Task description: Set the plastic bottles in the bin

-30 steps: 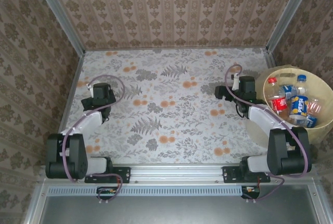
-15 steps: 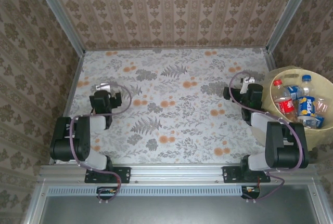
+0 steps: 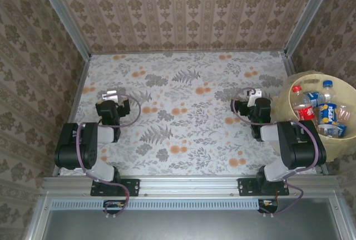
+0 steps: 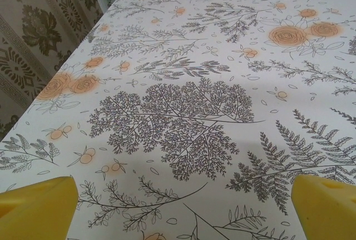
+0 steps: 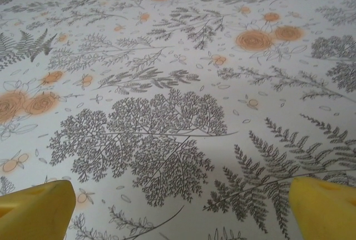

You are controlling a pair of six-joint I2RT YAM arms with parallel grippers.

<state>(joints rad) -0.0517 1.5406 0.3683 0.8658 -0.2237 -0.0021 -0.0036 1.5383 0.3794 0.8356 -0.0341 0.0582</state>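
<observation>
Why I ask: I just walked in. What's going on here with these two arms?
The job is getting plastic bottles into the bin. The left gripper and right gripper are both open and empty, low over the floral table. The bottles in sight lie inside the bin, at the table's right edge.

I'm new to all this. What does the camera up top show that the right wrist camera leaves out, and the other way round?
Top camera: the whole left arm and right arm, the pale-yellow bin at the right side with the plastic bottles inside it, and the patterned walls.
Right wrist camera: the right gripper up close, open, its yellow fingertips wide apart, and the fine fern and rose print between them.
Both: the flowered tablecloth.
</observation>
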